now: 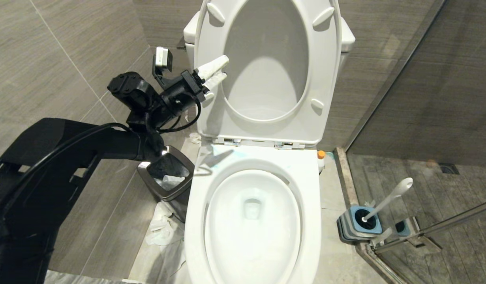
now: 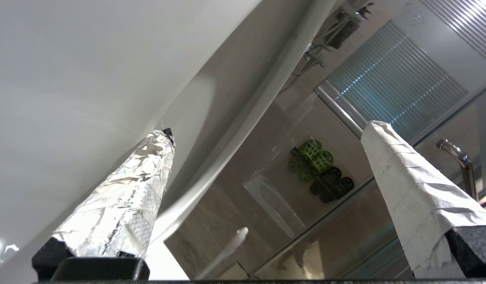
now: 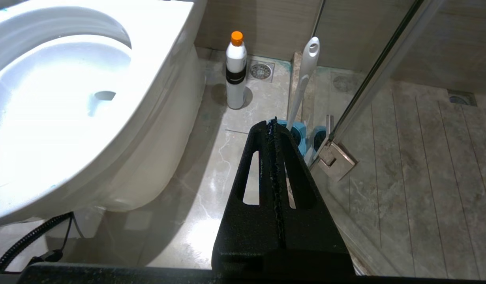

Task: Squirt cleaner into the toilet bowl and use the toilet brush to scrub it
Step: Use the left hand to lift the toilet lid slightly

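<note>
The toilet bowl [image 1: 306,189] stands in the middle, its white seat [image 1: 325,79] and lid raised. My left gripper [image 1: 225,68] is open, with wrapped fingers [image 2: 128,205] at the raised seat's left edge; whether they touch it I cannot tell. Nothing is between them. The cleaner [image 3: 236,71], a whitish bottle with an orange cap [image 1: 321,154], stands on the floor to the right of the toilet. Further right, the toilet brush [image 1: 389,201] leans in its blue-and-grey holder [image 1: 359,223]. My right gripper [image 3: 271,124] hangs shut and empty above the floor, in front of the brush holder [image 3: 298,132].
A steel-rimmed waste bin [image 1: 186,167] sits under my left arm, left of the toilet. Crumpled paper [image 1: 162,228] lies on the floor by it. A glass shower door with a metal hinge [image 3: 337,157] closes off the right, just behind the brush. A floor drain [image 3: 261,71] lies behind the bottle.
</note>
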Available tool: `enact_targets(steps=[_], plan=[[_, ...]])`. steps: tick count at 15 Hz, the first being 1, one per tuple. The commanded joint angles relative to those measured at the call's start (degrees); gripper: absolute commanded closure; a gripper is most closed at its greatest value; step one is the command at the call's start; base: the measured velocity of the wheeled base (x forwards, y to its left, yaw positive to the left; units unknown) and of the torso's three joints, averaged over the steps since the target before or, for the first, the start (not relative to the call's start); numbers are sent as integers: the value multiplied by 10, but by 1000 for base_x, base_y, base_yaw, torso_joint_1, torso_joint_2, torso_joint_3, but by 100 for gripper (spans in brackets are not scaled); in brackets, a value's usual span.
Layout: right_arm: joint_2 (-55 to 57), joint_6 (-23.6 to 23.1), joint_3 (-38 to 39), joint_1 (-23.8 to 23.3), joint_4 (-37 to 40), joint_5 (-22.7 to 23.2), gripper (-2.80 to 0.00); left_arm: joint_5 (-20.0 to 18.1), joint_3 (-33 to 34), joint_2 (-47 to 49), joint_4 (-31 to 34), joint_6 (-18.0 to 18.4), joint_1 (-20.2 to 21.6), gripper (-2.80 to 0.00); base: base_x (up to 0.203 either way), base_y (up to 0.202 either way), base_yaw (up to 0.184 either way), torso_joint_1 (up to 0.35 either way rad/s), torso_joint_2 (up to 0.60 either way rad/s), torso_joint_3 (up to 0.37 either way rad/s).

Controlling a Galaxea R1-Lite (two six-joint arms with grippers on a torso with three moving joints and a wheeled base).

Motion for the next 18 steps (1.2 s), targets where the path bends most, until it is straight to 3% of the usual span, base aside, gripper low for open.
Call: enact_targets(steps=[1,6,9,11,14,15,16,18], plan=[[0,1,7,0,0,0,0,-3,50,-55,-7,-6,-2,-280,0,0,0,0,0,0],[0,0,7,0,0,0,0,-4,215,-176,-6,-6,-11,-280,0,0,0,0,0,0],[0,0,7,0,0,0,0,-6,274,-267,33,2,-13,-280,0,0,0,0,0,0],[0,0,7,0,0,0,0,-6,297,-337,89,4,-14,-280,0,0,0,0,0,0],[0,1,7,0,0,0,0,-6,310,-451,251,11,-27,-280,0,0,0,0,0,0],[0,0,7,0,0,0,0,-6,311,-486,324,30,-33,-280,0,0,0,0,0,0],[0,0,7,0,0,0,0,-5,312,-509,383,76,-37,-280,0,0,0,0,0,0],[0,0,7,0,0,0,0,1,313,-536,487,239,-41,-280,0,0,0,0,0,0]])
